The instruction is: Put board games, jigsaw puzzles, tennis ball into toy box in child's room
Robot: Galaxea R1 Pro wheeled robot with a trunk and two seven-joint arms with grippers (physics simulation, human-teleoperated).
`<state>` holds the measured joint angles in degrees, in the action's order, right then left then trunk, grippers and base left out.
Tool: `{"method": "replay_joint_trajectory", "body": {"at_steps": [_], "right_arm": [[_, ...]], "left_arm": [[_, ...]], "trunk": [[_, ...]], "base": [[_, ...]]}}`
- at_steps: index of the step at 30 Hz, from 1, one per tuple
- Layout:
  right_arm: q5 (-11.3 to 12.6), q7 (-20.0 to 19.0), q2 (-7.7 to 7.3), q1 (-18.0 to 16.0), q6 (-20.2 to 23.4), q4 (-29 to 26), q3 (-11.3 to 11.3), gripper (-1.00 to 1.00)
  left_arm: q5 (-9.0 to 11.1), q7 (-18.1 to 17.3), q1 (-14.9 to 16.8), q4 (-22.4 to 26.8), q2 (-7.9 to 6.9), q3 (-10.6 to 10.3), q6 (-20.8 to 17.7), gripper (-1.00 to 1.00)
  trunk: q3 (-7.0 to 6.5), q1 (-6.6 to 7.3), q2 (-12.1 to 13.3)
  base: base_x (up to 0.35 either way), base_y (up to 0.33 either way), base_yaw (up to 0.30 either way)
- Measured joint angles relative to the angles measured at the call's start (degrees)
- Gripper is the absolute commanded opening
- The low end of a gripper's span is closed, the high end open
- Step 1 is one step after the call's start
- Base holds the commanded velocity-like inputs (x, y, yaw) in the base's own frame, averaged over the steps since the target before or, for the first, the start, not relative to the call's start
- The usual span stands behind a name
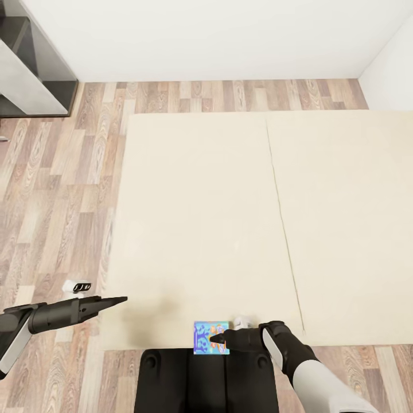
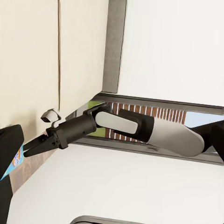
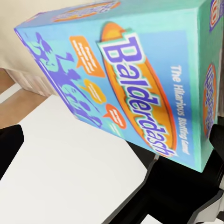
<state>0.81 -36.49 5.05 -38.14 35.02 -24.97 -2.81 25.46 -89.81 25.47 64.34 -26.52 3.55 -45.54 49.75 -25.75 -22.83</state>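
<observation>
— One game (image 1: 210, 337) is in sight, the blue box with orange marks. Where does it sit?

— At about six o'clock in the head view, by the right gripper, in front of the bed's near edge, just above the robot's dark trunk (image 1: 206, 381).

— And the right gripper (image 1: 217, 339)?

— It reaches in from four o'clock, tips over the box's right half. In the right wrist view the box (image 3: 140, 79) is very close and tilted, with the word "Balderdash" on an orange oval. Whether the fingers are pinching the box or merely lying against it, I cannot tell.

— What of the left gripper (image 1: 117, 300)?

— It hangs at about eight o'clock, over the floor (image 1: 57, 201) right at the bed's left edge, pointing toward three o'clock. Its fingers are wide open, with nothing between them.

— Does the left wrist view add anything?

— It shows the right arm (image 2: 140, 128), white forearm and dark wrist, stretched toward the box, whose blue corner (image 2: 17, 158) peeks out beside the dark fingers (image 2: 39, 144).

— And the bed itself?

— Plain cream, in two sections split by a seam running from twelve to six o'clock. At ten o'clock stands a dark and grey worktop (image 1: 31, 74) against the white wall (image 1: 218, 34).
</observation>
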Motion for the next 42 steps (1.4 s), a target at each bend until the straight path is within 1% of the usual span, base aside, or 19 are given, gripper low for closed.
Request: {"method": "replay_joint_trajectory", "body": {"at_steps": [4, 13, 14, 37, 42], "right_arm": [[0.0, 0.0, 0.00, 0.0, 0.0, 0.0, 0.0, 1.00], [-0.3, 0.0, 0.31, 0.0, -0.1, -0.1, 0.1, 1.00], [-0.1, 0.1, 0.34, 0.0, -0.7, -0.1, -0.1, 1.00], [0.1, 0.1, 0.23, 0.0, -1.4, -0.3, -0.1, 1.00], [0.1, 0.1, 0.25, 0.0, -1.4, -0.3, -0.1, 1.00]], "left_arm": [[0.0, 0.0, 0.0, 0.0, 0.00, 0.0, 0.0, 1.00], [0.0, 0.0, 0.0, 0.0, 0.00, 0.0, 0.0, 1.00], [0.0, 0.0, 0.0, 0.0, 0.00, 0.0, 0.0, 1.00], [-0.1, 0.0, 0.0, 0.0, 0.00, 0.0, 0.0, 1.00], [0.0, 0.0, 0.0, 0.0, 0.00, 0.0, 0.0, 1.00]], "trunk": [[0.00, 0.00, 0.0], [0.00, 0.00, 0.0], [0.00, 0.00, 0.0], [0.00, 0.00, 0.0], [0.00, 0.00, 0.0]], "base": [[0.000, 0.117, 0.000], [0.000, 0.016, 0.000], [0.000, 0.000, 0.000], [0.000, 0.000, 0.000], [0.000, 0.000, 0.071]]}}
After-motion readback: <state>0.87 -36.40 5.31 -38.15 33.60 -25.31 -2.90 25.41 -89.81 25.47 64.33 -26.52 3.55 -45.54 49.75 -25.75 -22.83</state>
